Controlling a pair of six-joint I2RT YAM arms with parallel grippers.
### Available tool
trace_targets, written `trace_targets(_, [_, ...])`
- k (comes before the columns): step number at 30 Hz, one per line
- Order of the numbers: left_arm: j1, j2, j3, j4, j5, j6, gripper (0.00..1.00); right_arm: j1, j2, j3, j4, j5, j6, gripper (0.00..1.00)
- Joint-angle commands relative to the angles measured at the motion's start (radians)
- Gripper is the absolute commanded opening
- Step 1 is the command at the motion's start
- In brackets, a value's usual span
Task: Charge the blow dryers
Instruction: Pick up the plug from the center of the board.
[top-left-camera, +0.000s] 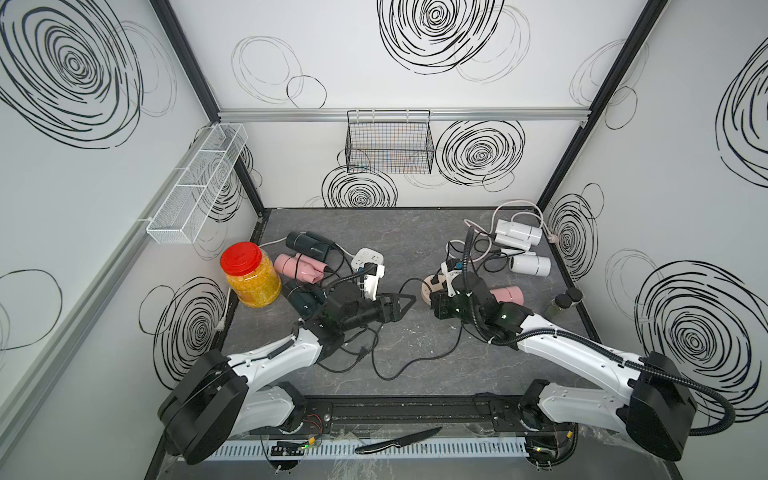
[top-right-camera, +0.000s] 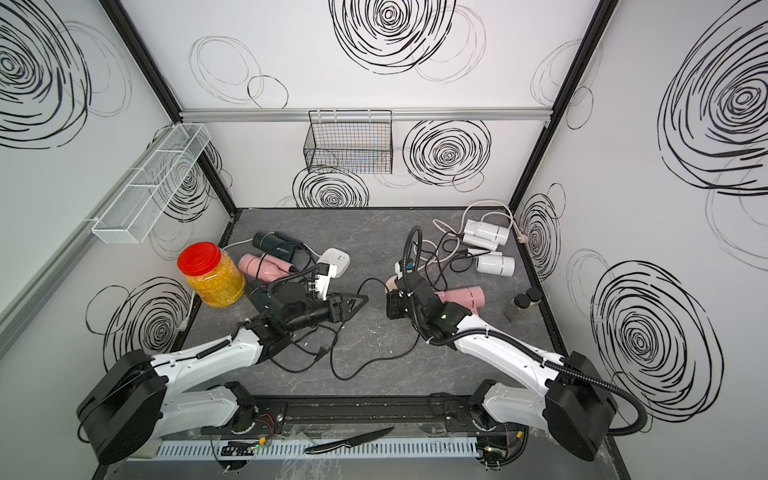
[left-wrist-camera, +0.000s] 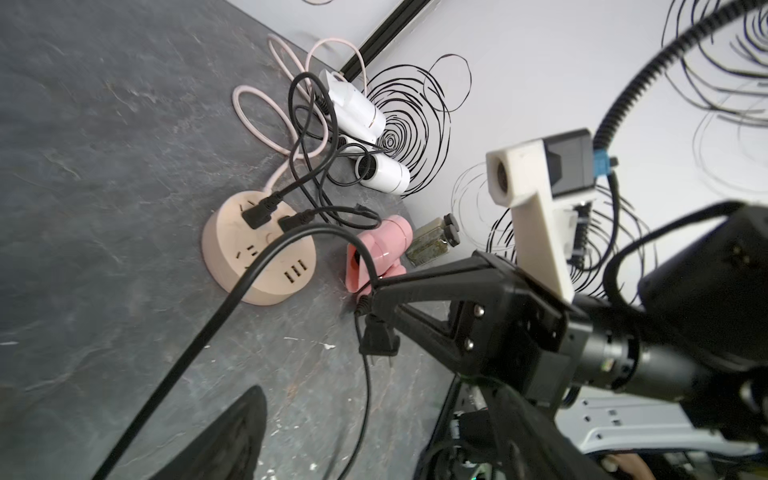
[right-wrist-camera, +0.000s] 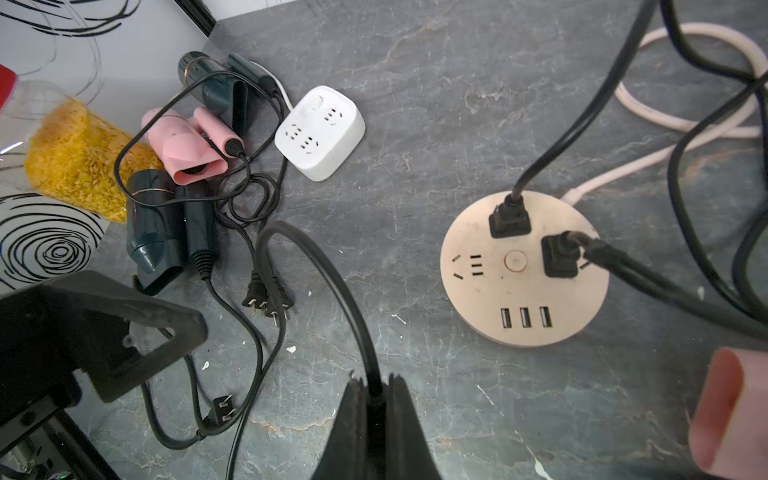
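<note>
On the grey surface, the left gripper hovers at centre, its fingers spread wide apart. The right gripper, beside the round beige hub, has its fingers pinched shut on a black cord. Three blow dryers lie at the left by a white power strip; three more blow dryers lie at the right. Two plugs sit in the hub.

Lab test booth, swirl-patterned panel walls, aluminium rail, grey tabletop
</note>
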Motion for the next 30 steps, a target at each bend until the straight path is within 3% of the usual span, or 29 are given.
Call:
trace_targets(1, [-0.016, 0.085, 0.050, 0.126, 0.063, -0.195, 0.83, 0.006, -0.017, -0.015, 0.045, 0.013, -0.056, 0.08])
trace_targets(7, [-0.062, 0.203, 0.103, 0.206, 0.028, -0.277, 0.74, 0.019, -0.030, -0.030, 0.060, 0.016, -0.062, 0.08])
trace_targets(19, [-0.009, 0.398, 0.174, 0.416, -0.002, -0.319, 0.50, 0.041, -0.034, -0.038, 0.055, 0.013, -0.066, 0.08])
trace_targets(27, [-0.011, 0.394, 0.196, 0.358, 0.001, -0.242, 0.18, 0.042, -0.008, -0.023, 0.036, 0.015, -0.060, 0.14])
trace_targets(30, [-0.017, 0.359, 0.208, 0.265, -0.009, -0.155, 0.07, 0.031, 0.009, -0.006, 0.012, -0.006, -0.056, 0.29])
